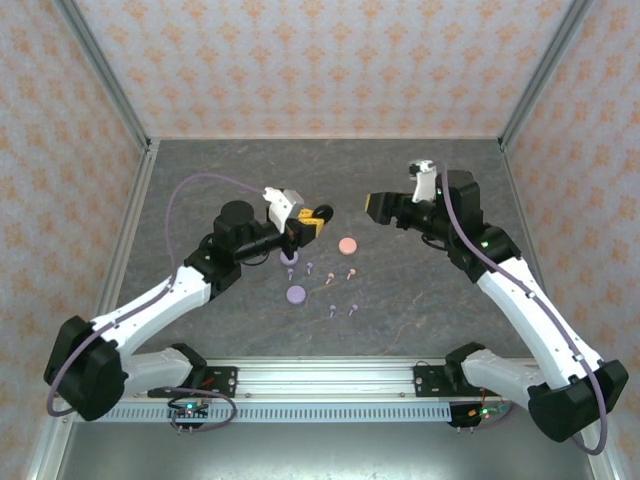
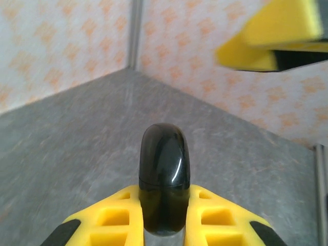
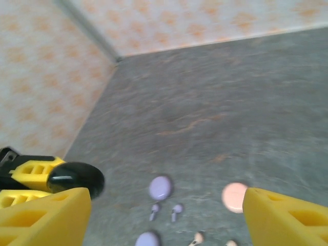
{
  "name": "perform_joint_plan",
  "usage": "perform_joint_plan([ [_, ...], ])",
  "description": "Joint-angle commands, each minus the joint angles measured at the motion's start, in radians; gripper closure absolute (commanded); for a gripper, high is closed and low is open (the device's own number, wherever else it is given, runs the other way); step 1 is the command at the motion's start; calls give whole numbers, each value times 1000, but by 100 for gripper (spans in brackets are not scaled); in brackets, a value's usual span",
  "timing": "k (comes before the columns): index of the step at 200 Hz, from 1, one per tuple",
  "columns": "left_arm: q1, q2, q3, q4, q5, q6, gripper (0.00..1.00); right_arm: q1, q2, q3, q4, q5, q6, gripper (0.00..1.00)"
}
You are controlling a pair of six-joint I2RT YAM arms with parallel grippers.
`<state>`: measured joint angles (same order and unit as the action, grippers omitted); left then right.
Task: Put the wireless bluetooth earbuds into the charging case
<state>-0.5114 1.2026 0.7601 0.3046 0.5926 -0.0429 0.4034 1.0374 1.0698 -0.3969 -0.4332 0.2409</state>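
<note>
Left fingers (image 1: 313,220): clamped on black rounded case (image 2: 164,169), held off desk (image 1: 430,295).
Right fingers (image 1: 376,208): spread wide, nothing between them, raised right of centre.
Earbuds (image 1: 331,309): 6 counted loose on desk between arms, 4 lilac, 2 pink; none in any case.
Pink disc (image 1: 347,244) just beyond them.
2 lilac discs (image 1: 295,295) near left; farther 1 sits under left fingers.
</note>
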Motion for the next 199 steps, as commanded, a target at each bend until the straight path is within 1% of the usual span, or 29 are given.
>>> perform_joint_plan([
  [1, 90, 62, 8, 32, 30, -79, 100, -30, -41, -55, 18, 155, 96, 21],
  [20, 159, 129, 39, -4, 71, -92, 100, -39, -87, -111, 46, 248, 151, 14],
  [44, 223, 220, 99, -79, 92, -93, 100, -49, -157, -191, 115, 308, 187, 0],
  [65, 271, 331, 183, -185, 128, -100, 100, -49, -199, -233, 135, 347, 196, 1],
  [91, 318, 441, 224, -181, 173, -162, 100, -50, -217, -242, 99, 387, 195, 1],
  [124, 333, 536, 263, -212, 175, -178, 100, -49, -218, -237, 65, 404, 188, 1],
  [161, 333, 598, 283, -240, 178, -184, 100, -50, -206, -218, 19, 427, 171, 1],
  [183, 332, 631, 279, -239, 171, -187, 90, -49, -197, -203, -10, 424, 154, 1],
  [199, 332, 653, 278, -241, 171, -195, 87, -50, -194, -196, -23, 428, 146, 1],
])
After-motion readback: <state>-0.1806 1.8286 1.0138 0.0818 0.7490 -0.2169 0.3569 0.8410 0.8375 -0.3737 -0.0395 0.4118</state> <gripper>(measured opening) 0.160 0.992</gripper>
